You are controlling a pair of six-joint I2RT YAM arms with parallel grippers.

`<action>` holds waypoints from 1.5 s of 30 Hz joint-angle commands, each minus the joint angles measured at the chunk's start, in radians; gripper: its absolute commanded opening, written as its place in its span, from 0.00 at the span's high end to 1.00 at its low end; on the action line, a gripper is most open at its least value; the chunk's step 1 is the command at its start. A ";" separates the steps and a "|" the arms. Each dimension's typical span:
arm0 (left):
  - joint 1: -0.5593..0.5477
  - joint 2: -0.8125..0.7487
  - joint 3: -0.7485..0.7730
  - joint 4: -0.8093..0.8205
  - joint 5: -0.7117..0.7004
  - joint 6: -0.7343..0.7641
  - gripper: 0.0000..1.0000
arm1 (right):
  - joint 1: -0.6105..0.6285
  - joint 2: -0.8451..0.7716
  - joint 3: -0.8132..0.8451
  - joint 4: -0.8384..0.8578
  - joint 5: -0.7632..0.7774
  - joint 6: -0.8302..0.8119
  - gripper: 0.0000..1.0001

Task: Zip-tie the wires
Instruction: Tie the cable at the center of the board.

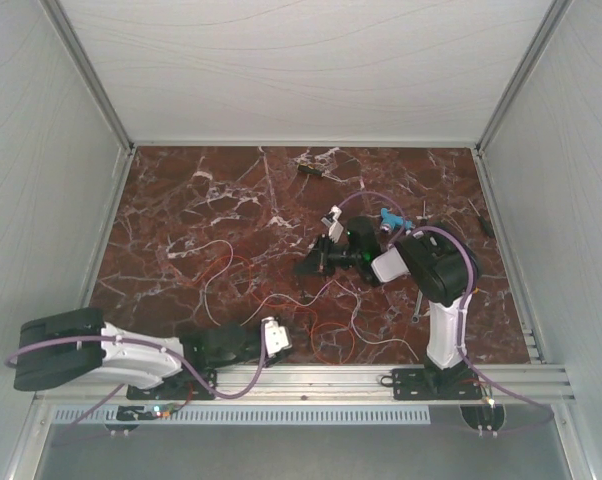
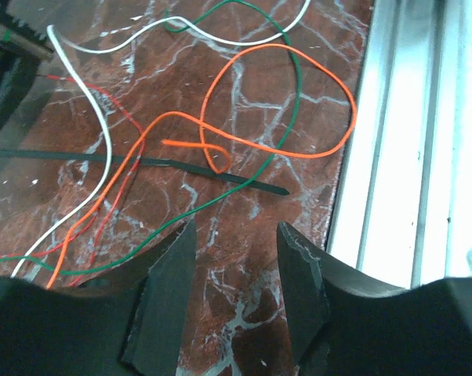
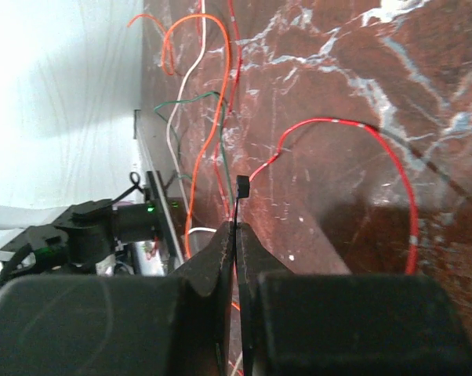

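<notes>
Your right hand [image 3: 237, 235] is pinched shut on the tie [image 3: 242, 188], whose head pokes past its tips, seemingly ready for threading. Your left hand [image 2: 234, 251] hangs open, low over the desk [image 2: 244, 313], with the wires [image 2: 277, 47] sprawled loose just ahead of it, probably so it can bunch them first.

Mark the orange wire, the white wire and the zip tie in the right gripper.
orange wire [image 2: 277, 47]: left wrist view, top of its big loop.
white wire [image 2: 107, 153]: left wrist view, middle of its long run.
zip tie [image 3: 242, 186]: right wrist view, square head past the shut right gripper [image 3: 236, 231].
</notes>
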 commanded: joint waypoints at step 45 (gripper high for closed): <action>0.308 0.616 0.276 0.405 0.070 -0.027 0.71 | -0.043 -0.030 -0.059 -0.076 0.035 -0.065 1.00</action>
